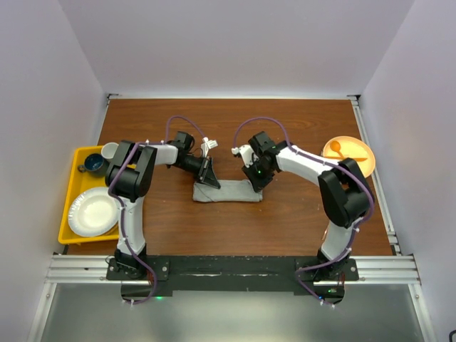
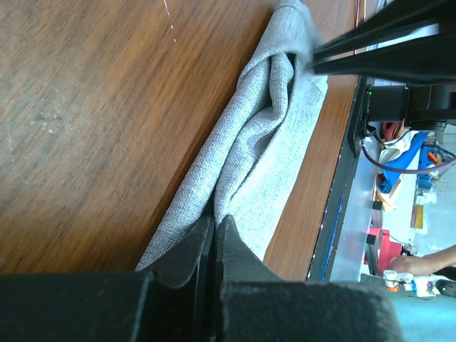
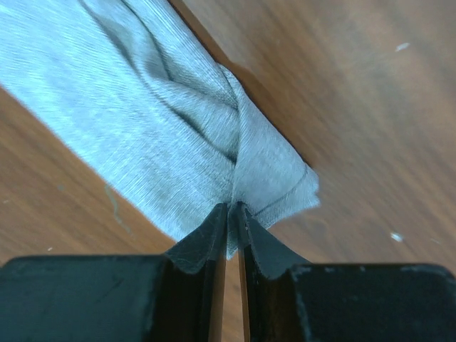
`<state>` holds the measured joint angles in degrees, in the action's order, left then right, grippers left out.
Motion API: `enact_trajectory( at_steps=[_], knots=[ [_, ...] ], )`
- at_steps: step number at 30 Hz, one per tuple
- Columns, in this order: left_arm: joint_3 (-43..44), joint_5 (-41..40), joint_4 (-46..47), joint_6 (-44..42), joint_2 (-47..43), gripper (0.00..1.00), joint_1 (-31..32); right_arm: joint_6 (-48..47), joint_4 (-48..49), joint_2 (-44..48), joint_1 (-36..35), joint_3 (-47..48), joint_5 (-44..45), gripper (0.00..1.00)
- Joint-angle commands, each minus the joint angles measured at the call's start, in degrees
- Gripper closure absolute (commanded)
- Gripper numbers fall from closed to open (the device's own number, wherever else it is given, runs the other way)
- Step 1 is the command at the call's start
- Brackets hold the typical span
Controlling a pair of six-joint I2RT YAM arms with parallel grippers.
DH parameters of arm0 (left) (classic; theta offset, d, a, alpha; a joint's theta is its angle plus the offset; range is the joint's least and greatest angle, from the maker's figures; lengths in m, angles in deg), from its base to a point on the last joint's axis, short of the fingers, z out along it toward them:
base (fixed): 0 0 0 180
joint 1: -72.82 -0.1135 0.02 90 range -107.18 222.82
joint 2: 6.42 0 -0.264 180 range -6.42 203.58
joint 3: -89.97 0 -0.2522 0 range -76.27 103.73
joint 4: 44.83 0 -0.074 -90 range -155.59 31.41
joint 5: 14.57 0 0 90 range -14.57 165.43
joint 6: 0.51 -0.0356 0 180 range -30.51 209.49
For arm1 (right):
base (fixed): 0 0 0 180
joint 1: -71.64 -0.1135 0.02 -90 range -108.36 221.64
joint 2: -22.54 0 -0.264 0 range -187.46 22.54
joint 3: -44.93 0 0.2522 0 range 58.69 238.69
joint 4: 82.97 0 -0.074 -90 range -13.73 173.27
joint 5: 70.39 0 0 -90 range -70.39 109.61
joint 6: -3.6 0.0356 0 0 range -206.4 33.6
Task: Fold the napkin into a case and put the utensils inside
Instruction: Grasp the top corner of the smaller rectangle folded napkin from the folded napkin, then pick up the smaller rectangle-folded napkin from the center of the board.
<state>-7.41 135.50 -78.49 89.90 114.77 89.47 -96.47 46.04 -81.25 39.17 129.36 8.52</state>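
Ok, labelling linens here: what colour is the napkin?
The napkin is plain light grey, no pattern; the right wrist view shows it best.

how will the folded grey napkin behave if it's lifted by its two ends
Probably floppy: the napkin bunches into soft creases where the right gripper pinches it. It would likely sag in the middle between that and the left gripper. Its loose layers may well slide apart, since the folds gape open.

The napkin (image 1: 228, 192) is showing a plain light grey with a fine woven texture. The table (image 1: 285, 228) is showing brown wood grain. The tray (image 1: 65, 214) is looking yellow, its plate (image 1: 92, 211) white, and the dish (image 1: 350, 151) orange.
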Motion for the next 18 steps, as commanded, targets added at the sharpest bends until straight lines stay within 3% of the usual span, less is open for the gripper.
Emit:
enact_trajectory(
  at_steps=[1, 5, 8, 12, 13, 15, 18],
  knots=[
    [-2.94, -15.78, -1.46, -4.89, 4.24, 1.00, 0.23, 2.15, 3.92, -2.38, -0.05, -3.34, -1.29, 0.85],
    [-2.94, -15.86, -1.54, -5.41, 4.15, 1.00, 0.14, 3.21, 2.96, -0.81, 0.04, -3.35, -4.45, 0.84],
    [-2.94, -15.95, -1.37, -5.68, 4.41, 1.00, 0.14, 2.95, 1.38, 3.67, 0.39, -1.16, -8.40, 0.76],
    [-2.85, -15.60, -0.67, -5.24, 4.76, 1.00, 0.14, 1.02, 1.28, 8.42, 1.00, 3.06, -12.89, 0.53],
    [-2.77, -15.34, -0.67, -5.24, 5.11, 1.00, 0.23, 0.49, 1.72, 9.12, 1.09, 4.11, -13.60, 0.40],
    [-2.59, -15.16, -0.32, -4.80, 5.46, 1.00, 0.23, -1.35, 3.39, 9.04, 1.00, 4.65, -15.18, 0.28],
    [-2.59, -15.16, -0.31, -5.32, 5.29, 1.00, 0.14, -7.32, 1.73, 5.45, 1.44, 6.83, -19.46, 0.20]
  ],
)
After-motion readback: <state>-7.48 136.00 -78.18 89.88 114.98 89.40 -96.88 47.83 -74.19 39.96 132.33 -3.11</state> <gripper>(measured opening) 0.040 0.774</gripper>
